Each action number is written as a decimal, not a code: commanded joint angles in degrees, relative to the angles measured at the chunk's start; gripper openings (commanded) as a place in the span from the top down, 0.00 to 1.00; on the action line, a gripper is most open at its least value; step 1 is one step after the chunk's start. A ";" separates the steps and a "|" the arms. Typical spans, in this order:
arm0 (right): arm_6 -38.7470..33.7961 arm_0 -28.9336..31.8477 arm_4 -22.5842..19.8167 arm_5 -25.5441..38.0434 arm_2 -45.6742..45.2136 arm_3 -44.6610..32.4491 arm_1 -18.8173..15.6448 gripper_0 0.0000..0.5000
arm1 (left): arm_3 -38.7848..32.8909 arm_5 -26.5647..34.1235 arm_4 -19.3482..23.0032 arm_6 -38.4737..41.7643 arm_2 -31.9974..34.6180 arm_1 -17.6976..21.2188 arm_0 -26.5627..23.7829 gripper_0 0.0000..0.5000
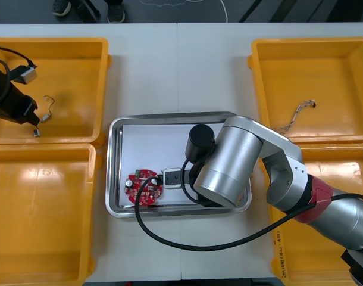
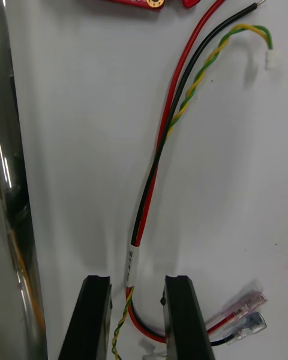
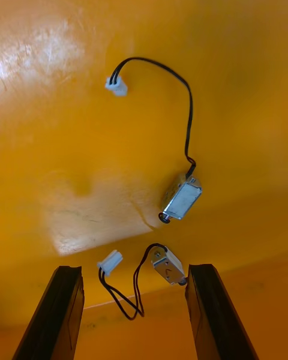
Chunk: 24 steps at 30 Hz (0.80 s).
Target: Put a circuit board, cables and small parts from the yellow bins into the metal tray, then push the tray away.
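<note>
Progress, by estimate: about midway. Loading under way, tray push not yet done.

Shiny rectangular metal tray [image 1: 169,117], white inside, mid-desk [image 1: 175,59]. Contents: round red circuit board [image 1: 144,187]; bundle of red, black and yellow-green twisted cables [image 2: 157,156] along the white floor, free ends near the board.

Right end effector [image 2: 137,282]: over the tray, releasing that bundle at its looped end.

Left end effector [image 3: 135,270]: spread, low in the far left yellow plastic bin [image 1: 68,43], above two small metal parts with black leads [image 3: 182,198].

Far right yellow bin [image 1: 312,43]: one thin twisted cable [image 1: 294,116].

Near left yellow bin [image 1: 38,208]: nothing seen inside.

Left to do: finish release, further parts, push.
</note>
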 commanded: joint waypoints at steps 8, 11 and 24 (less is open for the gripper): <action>1.16 -2.75 -0.35 1.12 0.00 -2.12 0.97 0.01 | 1.30 -1.12 -0.40 0.00 -0.25 -0.93 -2.87 0.00; 1.42 -3.37 -1.67 3.41 -2.02 -2.83 1.15 0.00 | 1.38 -1.12 -0.58 0.00 -0.25 -1.37 -2.87 0.00; 1.33 -8.55 -11.43 15.32 -20.12 -8.10 0.36 0.00 | 1.82 -1.47 -1.10 0.88 -0.25 -2.78 -2.70 0.00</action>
